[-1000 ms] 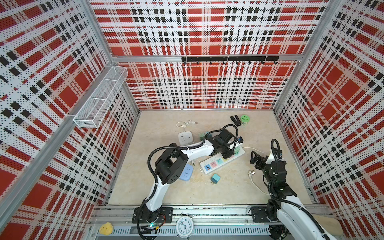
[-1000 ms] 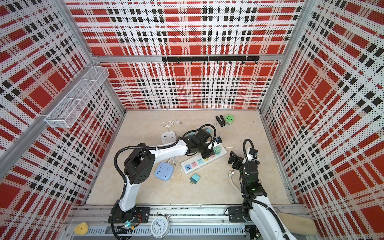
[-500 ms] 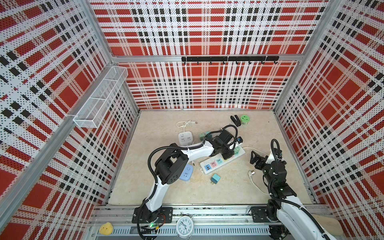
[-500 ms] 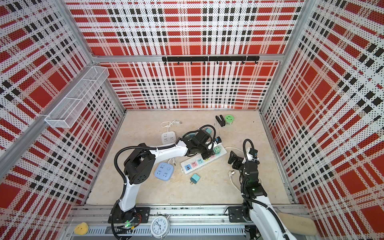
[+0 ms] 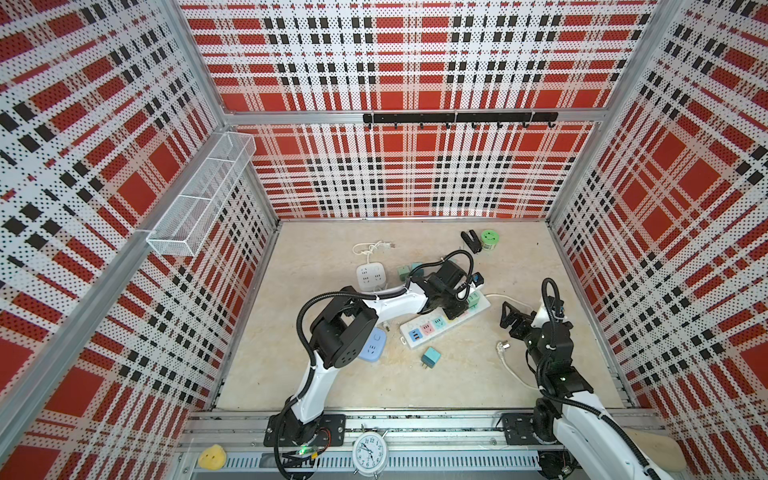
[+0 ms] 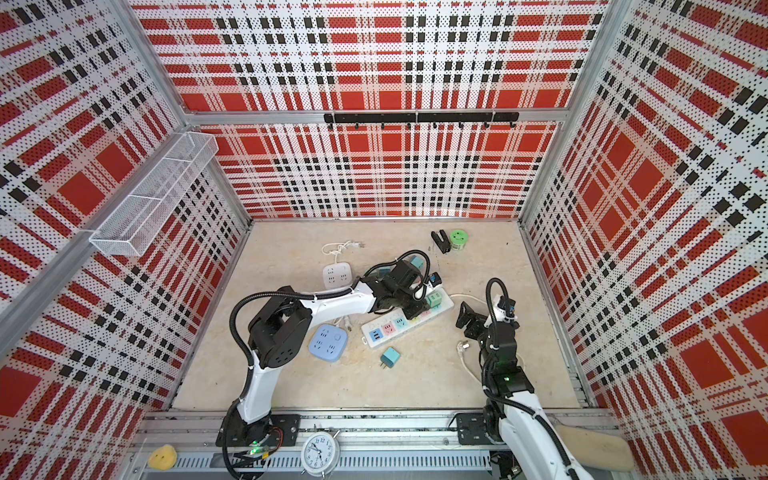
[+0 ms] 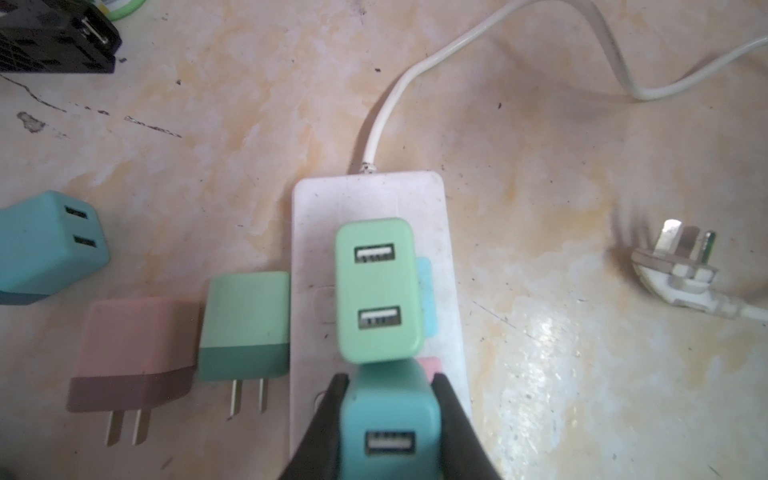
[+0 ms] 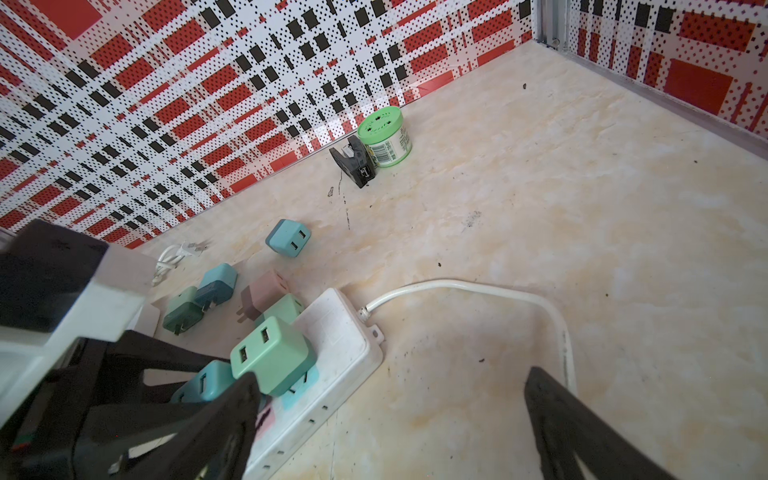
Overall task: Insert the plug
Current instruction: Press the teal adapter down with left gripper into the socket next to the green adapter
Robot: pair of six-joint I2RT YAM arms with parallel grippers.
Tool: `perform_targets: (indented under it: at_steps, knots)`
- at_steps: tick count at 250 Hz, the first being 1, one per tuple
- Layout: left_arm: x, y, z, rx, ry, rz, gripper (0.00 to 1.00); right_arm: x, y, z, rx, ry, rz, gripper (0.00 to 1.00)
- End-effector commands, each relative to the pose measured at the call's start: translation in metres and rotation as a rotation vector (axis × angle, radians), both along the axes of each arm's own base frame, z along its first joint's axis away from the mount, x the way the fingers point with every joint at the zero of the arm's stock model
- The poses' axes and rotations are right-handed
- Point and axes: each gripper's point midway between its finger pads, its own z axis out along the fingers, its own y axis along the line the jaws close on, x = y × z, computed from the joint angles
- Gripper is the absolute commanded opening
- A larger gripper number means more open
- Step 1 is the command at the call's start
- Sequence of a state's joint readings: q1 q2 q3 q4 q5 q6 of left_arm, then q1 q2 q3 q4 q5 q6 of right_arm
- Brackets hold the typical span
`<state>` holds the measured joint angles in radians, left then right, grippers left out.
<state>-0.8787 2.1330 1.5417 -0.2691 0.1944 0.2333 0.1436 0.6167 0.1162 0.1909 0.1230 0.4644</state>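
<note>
My left pincer (image 7: pixel 388 388) clamped on teal plug (image 7: pixel 390 436), bottom centre of left wrist view, over power strip (image 7: pixel 370 195). Green plug (image 7: pixel 376 286) just above it, already seated. Teal seating unclear; press-down and release probably left. My right pincer (image 8: pixel 392 378) wide, empty.

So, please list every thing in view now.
power strip: one, white, mid-floor
plugged charger: one, mint, in strip
held charger: one, teal, over strip
loose chargers: at least six, blue, green, pink, around strip
square sockets: two, white, blue, left of strip
cord plug: one, white, floor right
jar: one, green, back
clip: one, black, beside jar
basket: one, white, left wall
hook rail: one, black, back wall
clock: one, white, front rail
left gripper: shut on held charger
right gripper: open
</note>
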Motion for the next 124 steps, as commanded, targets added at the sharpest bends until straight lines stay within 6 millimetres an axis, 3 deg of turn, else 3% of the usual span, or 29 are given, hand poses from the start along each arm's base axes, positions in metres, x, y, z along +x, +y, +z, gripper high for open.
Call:
perform_targets:
  at_steps: [1,116,124]
  knots:
    - [-0.0108,0.0108,-0.0457,0.084,0.057,0.007,0.0,0.006,0.0004,0.0207,0.015,-0.058,-0.002,1.0]
    - [-0.0108,0.0132,-0.0492,0.113,0.058,0.027,0.0,0.0059,0.0006,0.0206,0.015,-0.057,-0.001,1.0]
    - [-0.0093,0.0132,-0.0467,0.108,0.059,0.037,0.13,0.0059,0.0006,0.0204,0.016,-0.056,-0.001,1.0]
